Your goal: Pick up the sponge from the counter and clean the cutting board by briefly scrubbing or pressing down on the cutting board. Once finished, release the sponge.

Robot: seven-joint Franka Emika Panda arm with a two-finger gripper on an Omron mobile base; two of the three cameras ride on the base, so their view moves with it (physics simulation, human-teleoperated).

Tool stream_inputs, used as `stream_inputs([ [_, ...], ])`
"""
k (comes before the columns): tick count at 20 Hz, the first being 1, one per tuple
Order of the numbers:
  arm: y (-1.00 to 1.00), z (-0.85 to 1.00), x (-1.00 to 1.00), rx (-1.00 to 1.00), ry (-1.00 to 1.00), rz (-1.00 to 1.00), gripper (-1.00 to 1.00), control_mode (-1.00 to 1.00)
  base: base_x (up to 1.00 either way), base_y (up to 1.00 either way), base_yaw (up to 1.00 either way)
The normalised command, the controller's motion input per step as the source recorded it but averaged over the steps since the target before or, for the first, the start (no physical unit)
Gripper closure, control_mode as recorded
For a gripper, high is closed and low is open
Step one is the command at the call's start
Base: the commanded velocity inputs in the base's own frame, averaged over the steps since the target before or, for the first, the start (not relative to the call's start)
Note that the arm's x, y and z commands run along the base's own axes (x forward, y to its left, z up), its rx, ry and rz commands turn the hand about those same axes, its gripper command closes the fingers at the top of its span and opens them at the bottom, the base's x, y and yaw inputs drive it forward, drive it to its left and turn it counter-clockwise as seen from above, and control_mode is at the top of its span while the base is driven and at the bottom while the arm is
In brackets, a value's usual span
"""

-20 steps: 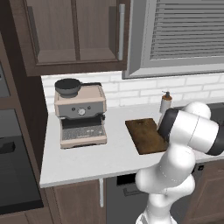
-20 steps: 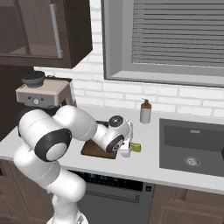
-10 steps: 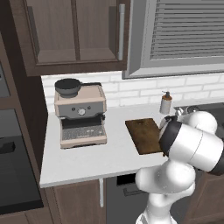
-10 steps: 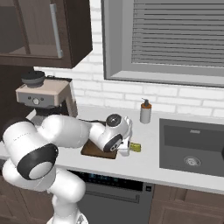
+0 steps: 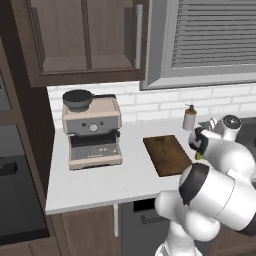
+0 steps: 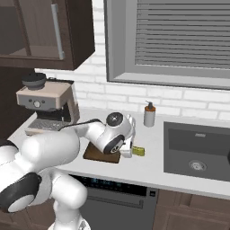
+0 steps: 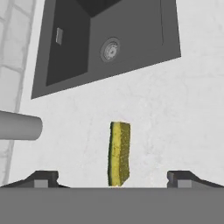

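Since 1 s ago the gripper [image 7: 112, 178] has hardly moved, spread wide w/ nothing held, right above the sponge [image 7: 119, 153] on the counter [image 7: 175, 127] between cutting board [image 5: 166, 155] & sink [image 7: 105, 39], its long axis seen running between the tips.

Even, bright rendered light; soft faint shadows; sharp focus; no glare

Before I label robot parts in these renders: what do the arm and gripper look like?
The arm is glossy white, built of rounded, bulbous links with dark grey or black bands at the joints and a round dark cap near the wrist. The gripper ends in two small dark fingertips. No cables or markings are discernible.
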Motion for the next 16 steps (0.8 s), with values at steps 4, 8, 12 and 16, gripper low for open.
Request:
stream_inputs([
  [4,-0.09,0.0,-0.69,0.0,-0.03,0.0,-1.0,-1.0,0.0,0.0,0.0],
  [8,-0.14,0.02,-0.82,0.0,-0.09,0.0,-1.0,-1.0,0.0,0.0,0.0],
  [12,-0.05,0.27,-0.74,0.02,-0.16,0.0,-1.0,-1.0,0.0,0.0,0.0],
  [16,0.0,0.32,-0.61,0.02,-0.17,0.0,-1.0,-1.0,0.0,0.0,0.0],
])
